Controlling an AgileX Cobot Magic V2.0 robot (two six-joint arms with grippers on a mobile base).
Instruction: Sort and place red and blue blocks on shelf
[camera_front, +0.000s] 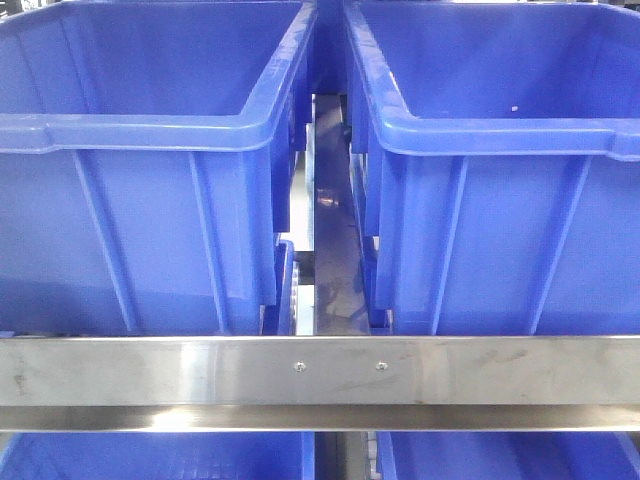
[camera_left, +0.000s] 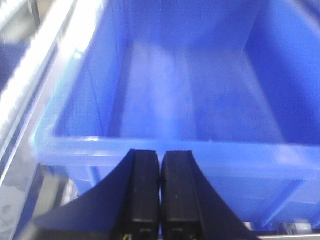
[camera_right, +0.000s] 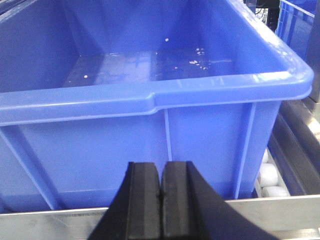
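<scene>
Black fingers of the left gripper and right gripper press together, holding nothing, facing blue bins on the shelf; no red or blue block shows, so progress cannot be judged.

My left gripper and right gripper each have two flat black matte fingers on wide flaring bases.

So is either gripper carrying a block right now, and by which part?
No. The left gripper and right gripper are both shut with the pads together and nothing between them, each facing a blue bin. No block is in view.
</scene>
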